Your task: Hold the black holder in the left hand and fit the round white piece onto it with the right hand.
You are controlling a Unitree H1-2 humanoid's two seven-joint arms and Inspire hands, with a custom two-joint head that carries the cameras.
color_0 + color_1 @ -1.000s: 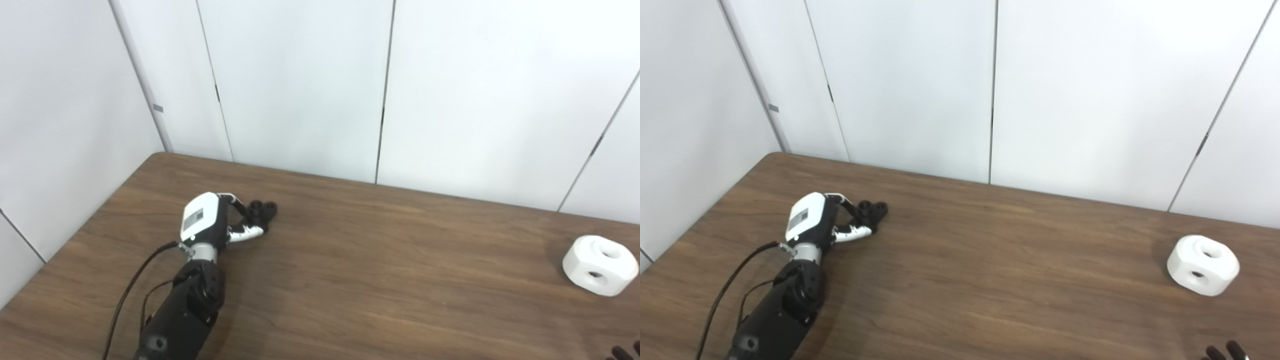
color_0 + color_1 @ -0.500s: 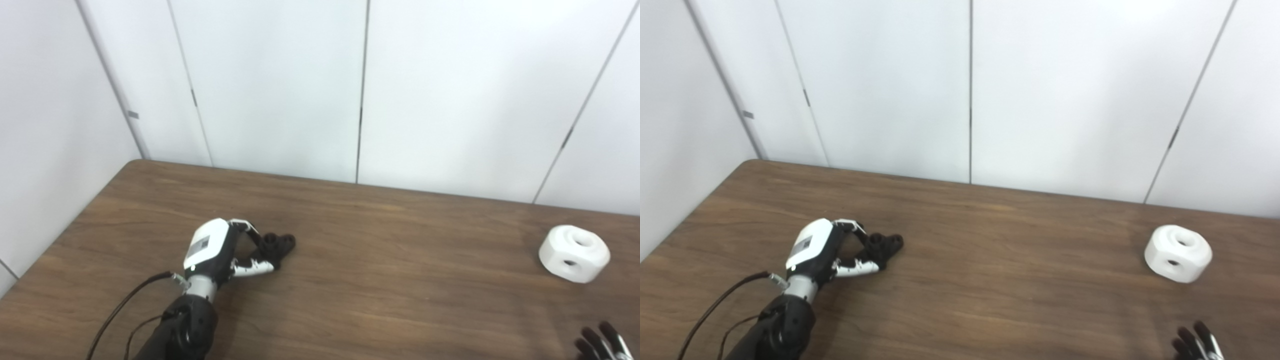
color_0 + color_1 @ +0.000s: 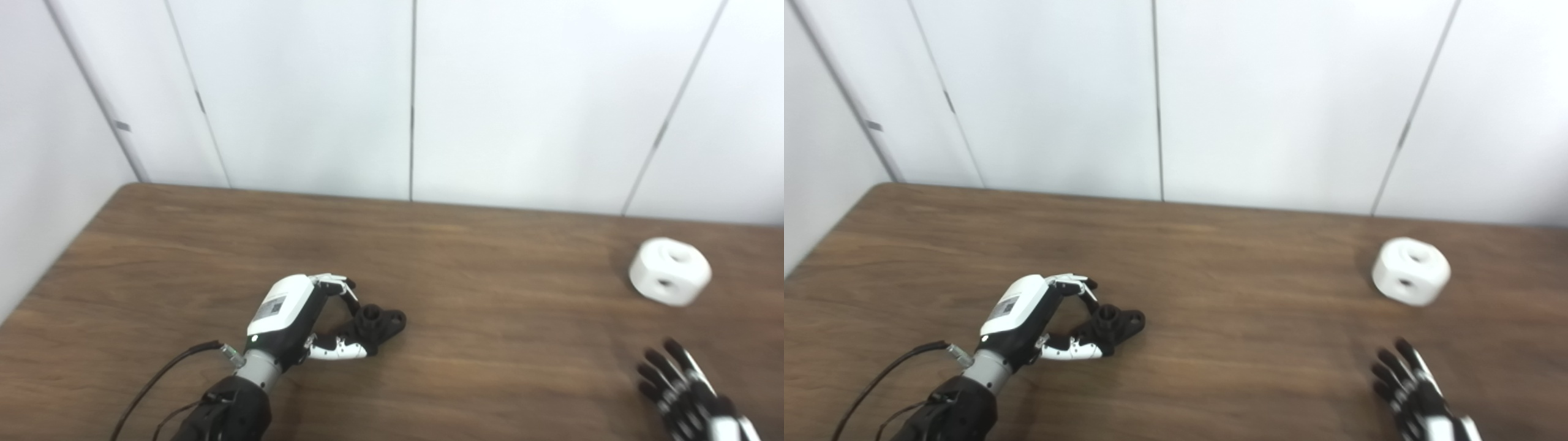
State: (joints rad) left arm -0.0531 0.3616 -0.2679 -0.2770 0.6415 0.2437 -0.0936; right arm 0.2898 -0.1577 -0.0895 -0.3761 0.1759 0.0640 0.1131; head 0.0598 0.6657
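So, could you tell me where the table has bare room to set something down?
The widest bare table lies between the black holder in the left hand and the round white piece. The right hand crowds the near right corner.

black holder (image 3: 380, 321), white piece (image 3: 669, 279), brown woodgrain table (image 3: 490, 343)

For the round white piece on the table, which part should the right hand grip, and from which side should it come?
Probably the curved outer wall of the round white piece, fingers and thumb on opposite sides. It lies flat on the table, one hole facing up and one in the near wall, so those should stay uncovered. The right hand, open and nearer the camera, could come from above and the near side.
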